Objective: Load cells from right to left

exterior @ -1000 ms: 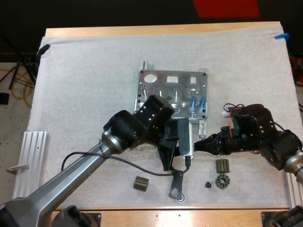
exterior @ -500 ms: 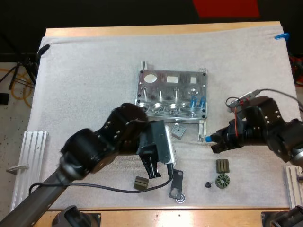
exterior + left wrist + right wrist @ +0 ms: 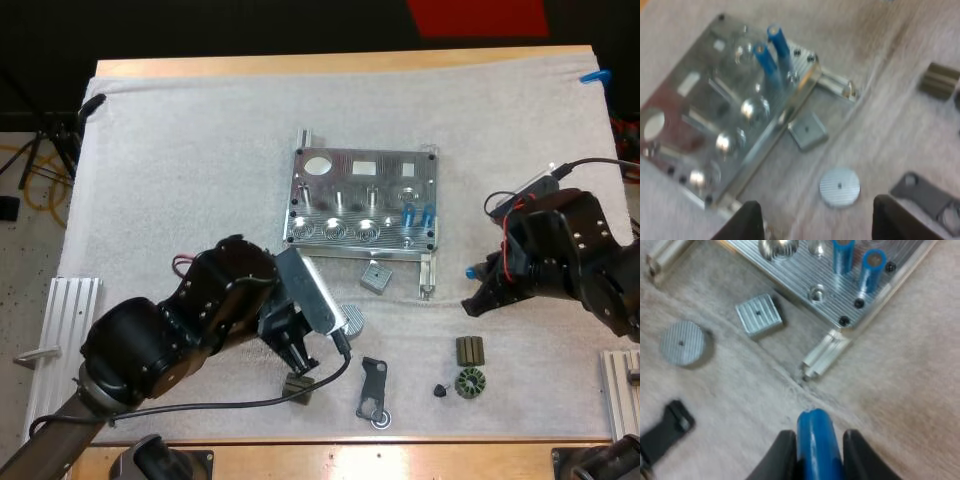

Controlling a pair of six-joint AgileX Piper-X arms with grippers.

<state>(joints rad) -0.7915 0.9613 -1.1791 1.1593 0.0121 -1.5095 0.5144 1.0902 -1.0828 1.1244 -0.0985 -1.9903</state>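
Black fingers of the right gripper (image 3: 813, 455) pinch a blue cell (image 3: 812, 427) from both sides; its rounded end pokes out ahead of them. Cell hangs over bare mat (image 3: 200, 150), near the fixture's right front corner and apart from it. Smooth glossy sleeve, hard cylinder.

Left gripper (image 3: 817, 222): fingers spread, nothing between them, high over the mat in front of the fixture (image 3: 365, 170).

Fixture: bright machined metal plate, fine ribbing along the front, round pockets in a row, cut-outs at the back. Two seated cells (image 3: 871, 267) stand upright at its right end, side by side. The next pocket to their left looks free.

Loose on the mat, in front of the fixture: ribbed square block (image 3: 759, 314), ribbed disc (image 3: 682, 342), flat black bracket (image 3: 372, 388).

Risks, as I judge them:
- Slick sleeve, narrow pinch: the cell may tilt or slide and jam at the pocket's lip.
- The way to the free pocket runs past the seated cells; a finger could knock them.
- Left arm sits close to the fixture's front; both arms may meet there.
- Soft, wrinkled mat: a nudge could shift the plate.
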